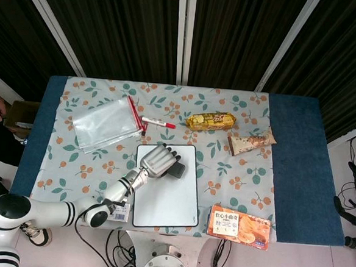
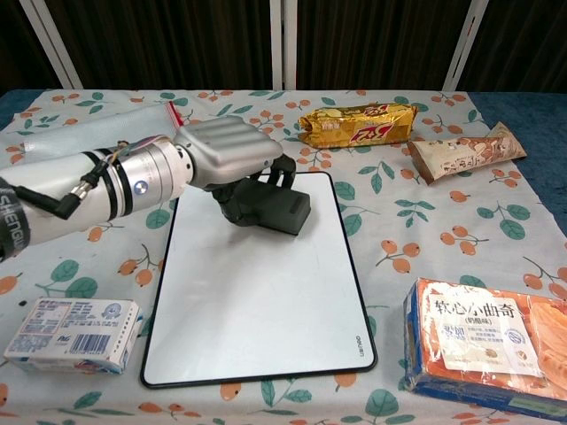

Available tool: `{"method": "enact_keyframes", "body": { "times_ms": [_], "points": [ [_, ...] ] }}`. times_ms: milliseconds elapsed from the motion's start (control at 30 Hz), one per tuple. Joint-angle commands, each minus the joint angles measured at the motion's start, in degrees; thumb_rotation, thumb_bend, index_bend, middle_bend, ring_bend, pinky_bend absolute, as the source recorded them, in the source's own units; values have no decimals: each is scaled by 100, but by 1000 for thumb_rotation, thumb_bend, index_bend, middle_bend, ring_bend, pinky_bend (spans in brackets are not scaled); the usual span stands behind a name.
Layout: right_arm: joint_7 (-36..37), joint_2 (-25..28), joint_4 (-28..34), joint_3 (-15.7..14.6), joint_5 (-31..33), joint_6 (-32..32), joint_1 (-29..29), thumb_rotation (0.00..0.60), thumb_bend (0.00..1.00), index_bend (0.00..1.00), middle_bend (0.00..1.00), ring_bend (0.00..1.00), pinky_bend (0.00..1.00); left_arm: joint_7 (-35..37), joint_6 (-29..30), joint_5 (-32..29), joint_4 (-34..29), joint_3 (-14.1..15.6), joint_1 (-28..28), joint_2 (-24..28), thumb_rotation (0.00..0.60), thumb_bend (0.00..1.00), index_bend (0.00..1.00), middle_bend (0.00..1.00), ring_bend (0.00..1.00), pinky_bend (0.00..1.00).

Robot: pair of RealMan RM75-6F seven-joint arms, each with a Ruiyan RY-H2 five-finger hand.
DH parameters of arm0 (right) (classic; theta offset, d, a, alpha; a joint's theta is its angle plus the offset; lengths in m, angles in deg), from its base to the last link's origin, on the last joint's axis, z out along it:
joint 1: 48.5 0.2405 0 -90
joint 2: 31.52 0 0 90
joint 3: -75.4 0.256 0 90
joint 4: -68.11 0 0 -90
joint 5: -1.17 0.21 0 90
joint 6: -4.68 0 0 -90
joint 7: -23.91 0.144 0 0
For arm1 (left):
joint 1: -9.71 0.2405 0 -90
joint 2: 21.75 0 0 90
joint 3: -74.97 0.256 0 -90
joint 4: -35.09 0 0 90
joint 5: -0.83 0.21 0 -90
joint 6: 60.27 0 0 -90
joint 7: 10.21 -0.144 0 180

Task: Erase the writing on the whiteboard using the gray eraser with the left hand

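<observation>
- The left robot hand (image 2: pixel 229 155) clasps the gray eraser (image 2: pixel 273 211), fingers curled over its top, pressing it onto the whiteboard (image 2: pixel 257 301) near the board's far edge.
- The eraser looks light, rigid and blocky; gripping its long sides from above suits it.
- The chest view shows the eraser's side face; the head view mostly hides it under the hand, and no writing is visible in either.

- Left arm reaches forward from the lower left, forearm low and angled right.
- Left hand (image 2: pixel 229 159) palm down, fingers curled around the gray eraser (image 2: pixel 276 211).
- Right hand open, off the table's right side.
</observation>
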Motion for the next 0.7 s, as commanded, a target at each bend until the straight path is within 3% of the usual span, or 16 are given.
{"method": "enact_keyframes", "body": {
  "times_ms": [33, 467, 700],
  "points": [
    [1, -1, -2, -5, -4, -1, -3, 600, 259, 0, 0, 0, 0, -123, -62, 23, -268, 215, 23, 104, 600, 465, 561, 475, 461, 414],
    [20, -20, -45, -21, 10, 20, -13, 600, 260, 0, 0, 0, 0, -795, 458, 161, -1502, 833, 332, 752, 600, 465, 571, 485, 469, 414],
    [-18, -43, -27, -44, -41, 14, -9, 600, 261, 0, 0, 0, 0, -875, 529, -76, -1910, 962, 470, 1225, 600, 465, 600, 513, 494, 416]
  ]
}}
